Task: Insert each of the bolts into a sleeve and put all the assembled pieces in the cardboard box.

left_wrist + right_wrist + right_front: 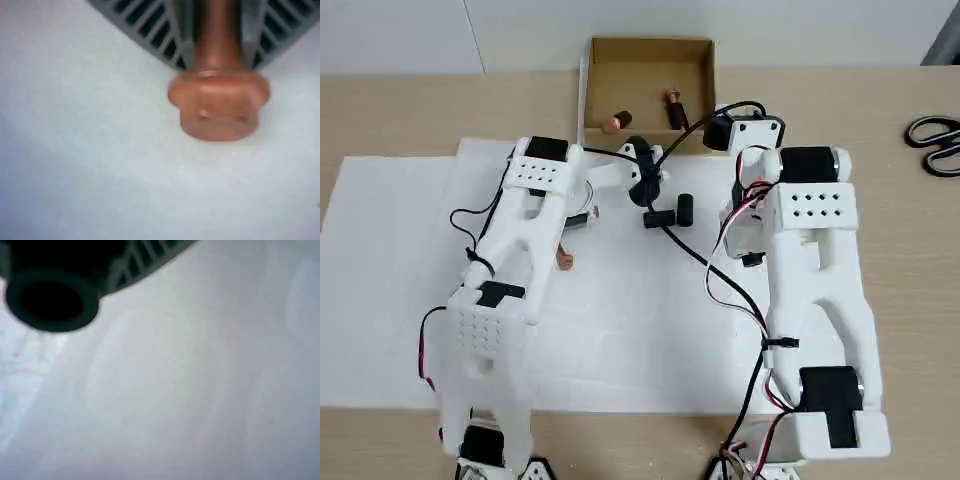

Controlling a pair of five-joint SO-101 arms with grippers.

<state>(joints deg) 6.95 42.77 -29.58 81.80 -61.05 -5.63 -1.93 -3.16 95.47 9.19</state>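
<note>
- Your left gripper [218, 40] is clamped on the shank of a copper bolt [218, 107]. The head points down at the white sheet [90, 165], and I cannot tell whether it touches.
- Your right gripper [750, 252] is closed round a black sleeve [50, 302], open bore facing outward, well apart from the bolt.
- The step looks like mating the two. Lift the bolt off the sheet, line shank and bore on one axis, then push slowly. A tilted entry would likely jam.
- Two loose sleeves [685, 208] lie ahead, between the grippers, with a black cable [685, 245] draped beside them that could snag.
- Farther ahead, the cardboard box [650, 48] holds two finished pieces [617, 122].
- The sheet covers a wooden table [400, 110]. Scissors [935, 140] sit well outside your right gripper.
</note>
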